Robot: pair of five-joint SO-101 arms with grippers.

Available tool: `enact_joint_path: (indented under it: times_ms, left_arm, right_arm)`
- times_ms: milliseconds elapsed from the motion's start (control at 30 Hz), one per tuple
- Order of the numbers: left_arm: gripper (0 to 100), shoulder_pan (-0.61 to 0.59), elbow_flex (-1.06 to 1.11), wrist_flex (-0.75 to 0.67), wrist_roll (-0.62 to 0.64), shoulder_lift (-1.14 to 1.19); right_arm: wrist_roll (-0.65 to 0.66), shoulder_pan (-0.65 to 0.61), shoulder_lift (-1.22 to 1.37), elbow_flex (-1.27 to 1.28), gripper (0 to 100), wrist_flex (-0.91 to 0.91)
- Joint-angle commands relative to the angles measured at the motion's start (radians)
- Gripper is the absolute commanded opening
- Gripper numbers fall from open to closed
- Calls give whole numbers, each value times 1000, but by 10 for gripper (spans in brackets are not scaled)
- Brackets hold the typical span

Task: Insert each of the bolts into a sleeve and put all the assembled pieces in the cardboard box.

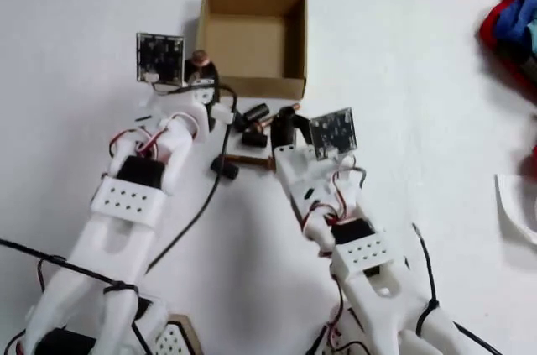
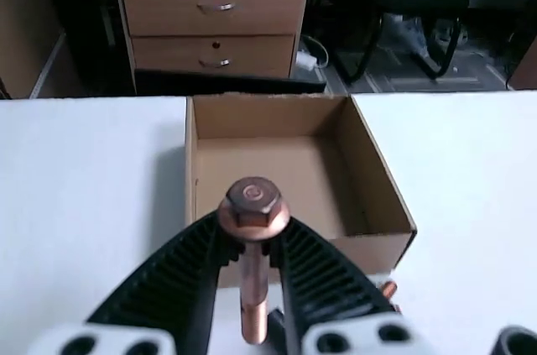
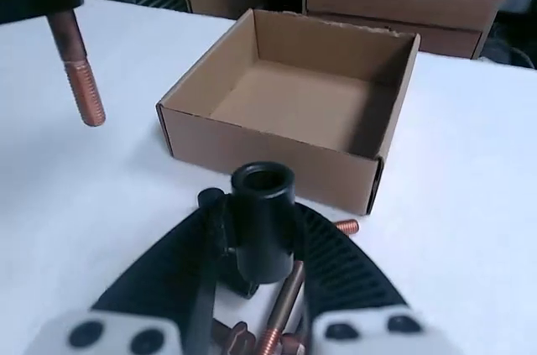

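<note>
High view first: the cardboard box [image 1: 254, 40] sits open-topped at the upper centre of the frame on a white table [image 1: 419, 120]. At the box's lower left corner is the left gripper [image 1: 201, 71], clamped on a copper bolt [image 1: 199, 59]. Left wrist view shows that grip from close by. The black jaws press on the shank just under the hexagonal head, the bolt stands upright with its head up, and the box lies just beyond it.

Below the box's front wall in the high view, a little right of centre, the right gripper [image 1: 284, 124] is closed around a black sleeve [image 3: 263, 212]. Right wrist view shows this sleeve upright between the jaws, its open bore facing up, near the box's front wall. The held bolt hangs thread-down in the air, apart from the sleeve and not inserted.

Between the two arms, in the middle of the high view, loose parts lie on the table. A second sleeve [image 1: 225, 168] has a loose bolt [image 1: 252, 161] lying at its end, and I cannot tell whether that bolt is pushed in. A third sleeve [image 1: 256, 112] lies close to the box's front wall.

A red and blue cloth [image 1: 510, 11] lies at the upper right edge of the frame. A wooden drawer cabinet [image 2: 214, 11] stands beyond the table.
</note>
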Motion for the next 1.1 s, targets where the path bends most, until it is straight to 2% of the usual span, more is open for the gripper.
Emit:
enact_joint_path:
  times_ms: [0, 67, 167, 333, 467, 633, 733, 900, 1067]
  left_arm:
    - [25, -3, 42, -213, -3, -52]
    - [25, 23, 77, -302, -2, -54]
    - [25, 78, 120, -400, -2, -55]
    - [25, 152, 125, -500, -2, -48]
    - [24, 163, 31, -468, 20, -44]
    - [24, 163, -130, -247, 207, 12]
    - [24, 164, -180, -163, 292, 60]
    - [24, 212, -173, -138, 245, 66]
    - [24, 293, -154, -140, 189, 68]
  right_arm:
    - [14, -4, -33, 57, 20, -245]
    - [25, -4, -30, 112, 20, -374]
    - [114, -30, -30, 193, 20, -507]
    - [149, -58, -28, 264, 20, -582]
    - [149, -61, -24, 230, 20, -581]
    - [149, -33, 119, 138, 20, -588]
    - [149, 19, 274, 89, 20, -704]
    - [152, 41, 518, 94, 20, -1049]
    - [153, 39, 713, 98, 20, -1219]
